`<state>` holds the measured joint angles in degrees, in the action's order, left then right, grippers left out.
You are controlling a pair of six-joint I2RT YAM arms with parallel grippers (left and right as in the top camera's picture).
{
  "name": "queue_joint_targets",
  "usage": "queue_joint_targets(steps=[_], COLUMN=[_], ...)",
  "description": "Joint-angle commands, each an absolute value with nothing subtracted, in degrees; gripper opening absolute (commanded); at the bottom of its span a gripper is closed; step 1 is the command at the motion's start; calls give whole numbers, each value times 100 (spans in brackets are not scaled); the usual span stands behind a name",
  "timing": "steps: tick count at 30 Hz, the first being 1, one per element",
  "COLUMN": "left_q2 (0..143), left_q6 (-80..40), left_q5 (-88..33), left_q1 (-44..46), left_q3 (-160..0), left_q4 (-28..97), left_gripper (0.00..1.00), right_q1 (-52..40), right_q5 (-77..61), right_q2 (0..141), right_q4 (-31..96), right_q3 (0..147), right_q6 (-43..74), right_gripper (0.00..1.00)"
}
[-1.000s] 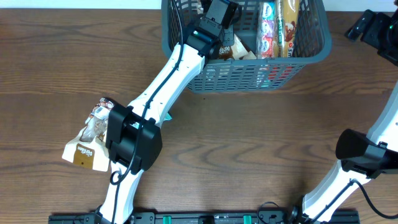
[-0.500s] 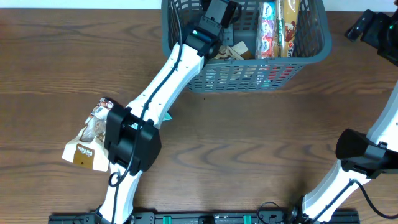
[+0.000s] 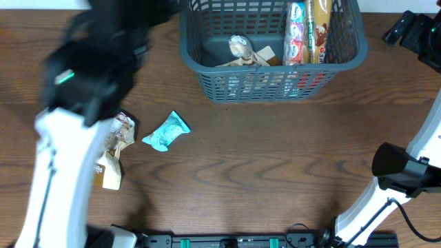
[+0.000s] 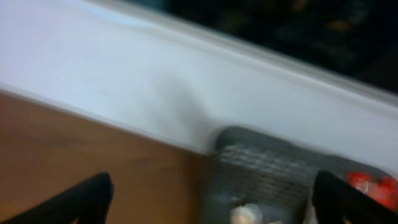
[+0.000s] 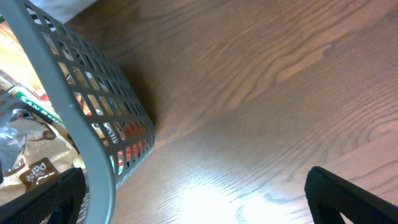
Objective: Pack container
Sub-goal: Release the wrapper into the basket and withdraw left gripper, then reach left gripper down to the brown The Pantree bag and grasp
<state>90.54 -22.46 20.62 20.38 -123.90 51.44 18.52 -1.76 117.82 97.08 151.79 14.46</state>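
The container (image 3: pixel 272 63), a dark grey-blue lattice basket, stands at the table's far middle. A brown-and-white snack packet (image 3: pixel 244 52) lies loose on its floor, and two tall packets (image 3: pixel 306 31) stand against its right side. My left arm (image 3: pixel 86 69) is a blur at the far left, well away from the basket. In the left wrist view my left gripper (image 4: pixel 211 205) is open and empty, and the container (image 4: pixel 261 168) shows ahead of it. My right gripper (image 5: pixel 193 199) is open and empty over bare wood beside the container's corner (image 5: pixel 68 118).
A teal packet (image 3: pixel 165 131) lies on the wood left of centre. A brown snack packet lies beside it, partly under the left arm. The right arm's base (image 3: pixel 396 169) stands at the lower right.
The left gripper opened and left the brown-and-white packet in the container. The left arm swung out of the basket to the far left, uncovering the teal packet. The right arm stayed still.
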Motion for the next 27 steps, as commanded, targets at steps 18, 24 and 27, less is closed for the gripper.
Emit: queue_joint_targets(steps=[18, 24, 27], left_q2=[8519, 8519, 8532], left_q6=[-8431, -10302, -10425], left_q5=[2128, 1422, 867], left_q1=[-718, -1026, -1173], left_q3=[-11605, -10101, -8995], left_q4=[9677, 9177, 8294], left_gripper=[99, 99, 99], right_q1=[1876, 1876, 1876], right_q5=[-198, -198, -198], right_q2=[11767, 11767, 11767], right_q4=[9690, 9690, 9690], right_q3=[15168, 15170, 15170], right_q6=[1413, 1413, 1413], right_gripper=[99, 99, 99])
